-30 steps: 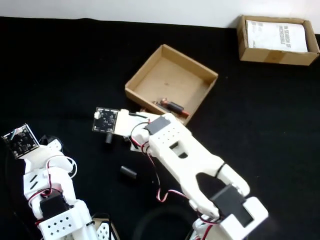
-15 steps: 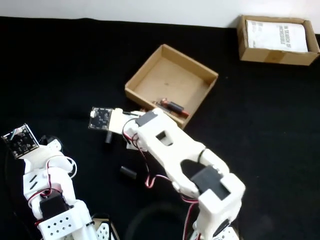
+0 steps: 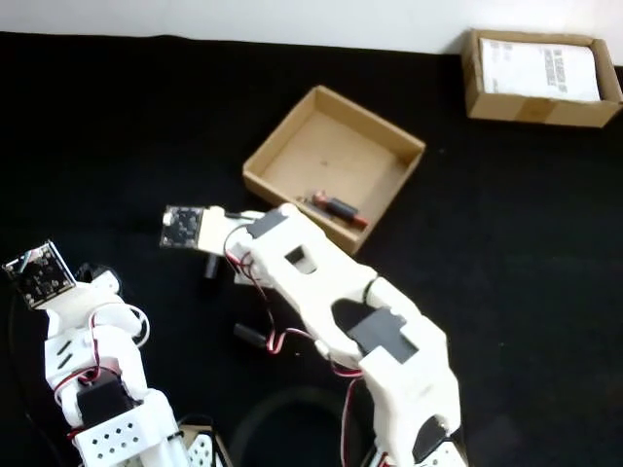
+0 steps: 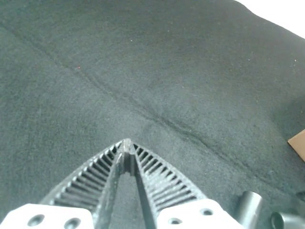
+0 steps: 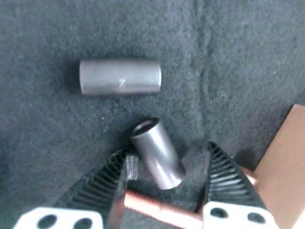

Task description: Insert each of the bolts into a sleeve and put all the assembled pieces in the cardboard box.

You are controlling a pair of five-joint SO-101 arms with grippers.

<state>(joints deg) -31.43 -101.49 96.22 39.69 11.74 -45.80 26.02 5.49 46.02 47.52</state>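
Black felt-like cloth [image 3: 506, 243] covers the table, napped, with a faint crease. Cardboard box [image 3: 336, 156] at centre: shallow, square, plain brown board. One assembled piece [image 3: 336, 207] lies against its near wall, a dark sleeve with a coppery end showing. Right gripper [image 5: 167, 150] is just left of the box's near corner, low over the cloth, its ribbed black jaws spread wide. Between them, a tilted sleeve [image 5: 157, 153]: smooth dull-grey metal tube, open bore turned up, touched by neither jaw. Copper-coloured threaded bolt [image 5: 159, 209] runs crosswise deep between the jaws; cannot tell if anything grips it. Second sleeve [image 5: 119, 76], same grey cylinder, lies flat just beyond the jaw tips. Left gripper [image 4: 125, 143] is at near left over bare cloth, its ribbed jaws closed tip to tip with nothing between. Smaller box [image 3: 531, 109] at far right holds a printed paper [image 3: 540, 68].
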